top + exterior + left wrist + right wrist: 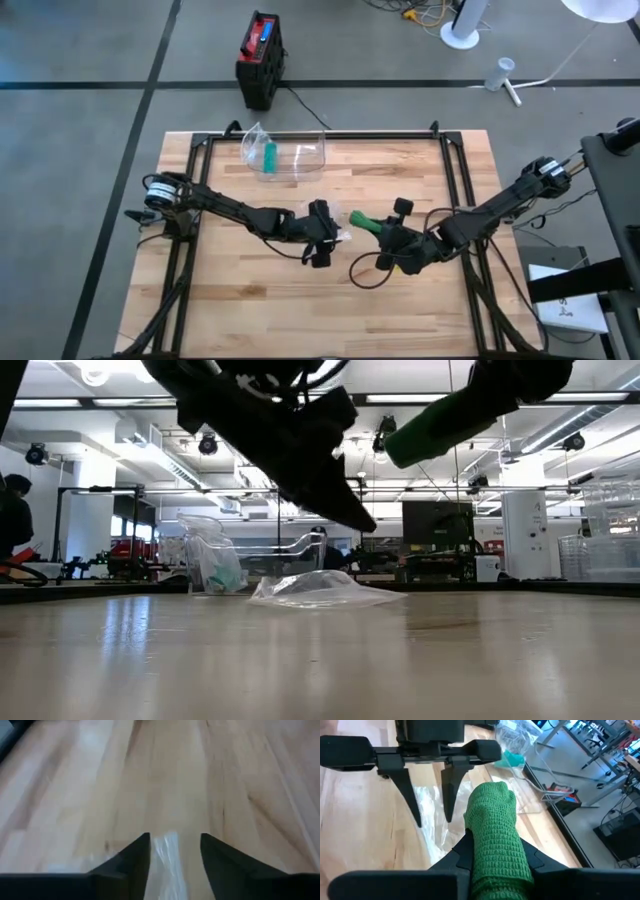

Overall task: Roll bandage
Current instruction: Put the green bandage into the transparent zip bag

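A green bandage roll (495, 825) is up in the air over the table's middle, with my right gripper (497, 851) shut on it. In the low view the roll (440, 425) shows high above the tabletop. A crumpled clear plastic wrapper (325, 590) lies flat on the wood below. My left gripper (175, 845) stands open just above that wrapper (167, 855), fingers on either side of it without touching. It faces the roll's free end from the left. My right gripper pinches the green roll's near part (492, 865) between its two fingers (462, 851). The roll lies along the fingers and sticks out past their tips toward my left gripper. It is lifted clear of the table, slanting a little downward.
A clear plastic container (285, 152) with a teal roll (270, 155) sits at the table's far edge. Black frame rails (320, 133) run along the far and side edges. A black and red case (260, 60) stands on the floor beyond.
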Available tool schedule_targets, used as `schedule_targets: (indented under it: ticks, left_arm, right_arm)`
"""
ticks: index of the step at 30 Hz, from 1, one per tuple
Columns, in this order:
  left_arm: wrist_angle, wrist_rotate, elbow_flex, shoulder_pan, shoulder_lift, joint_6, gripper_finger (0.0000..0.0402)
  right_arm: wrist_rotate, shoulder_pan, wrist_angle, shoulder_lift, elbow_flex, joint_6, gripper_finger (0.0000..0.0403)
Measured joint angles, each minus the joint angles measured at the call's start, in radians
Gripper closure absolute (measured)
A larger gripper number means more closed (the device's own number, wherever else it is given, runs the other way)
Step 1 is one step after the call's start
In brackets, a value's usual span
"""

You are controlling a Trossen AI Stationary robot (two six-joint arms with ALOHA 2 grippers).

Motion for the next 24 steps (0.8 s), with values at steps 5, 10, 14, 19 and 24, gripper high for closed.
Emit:
schedule_targets:
  ticks: [5, 10, 14, 19, 24]
  left_arm:
    - [-0.027, -0.001, -0.036, -0.005, 0.006, -0.087, 0.0208]
    - [-0.028, -0.043, -0.095, -0.040, 0.006, -0.081, 0.0207]
    - [-0.020, -0.055, -0.116, -0.057, 0.014, -0.053, 0.0219]
    - [-0.004, -0.138, -0.130, -0.052, 0.054, -0.054, 0.0241]
    - [0.030, -0.141, -0.132, -0.050, 0.094, -0.048, 0.0266]
  right_arm:
    - [-0.003, 0.000, -0.010, 0.005, -0.002, 0.020, 0.0342]
    - [-0.003, 0.000, -0.018, 0.012, -0.008, 0.051, 0.0342]
    - [-0.003, 0.000, -0.018, 0.023, -0.008, 0.070, 0.0342]
    - [-0.003, 0.000, -0.018, 0.030, -0.008, 0.096, 0.0342]
    - [-0.004, 0.000, -0.016, 0.029, -0.008, 0.102, 0.0342]
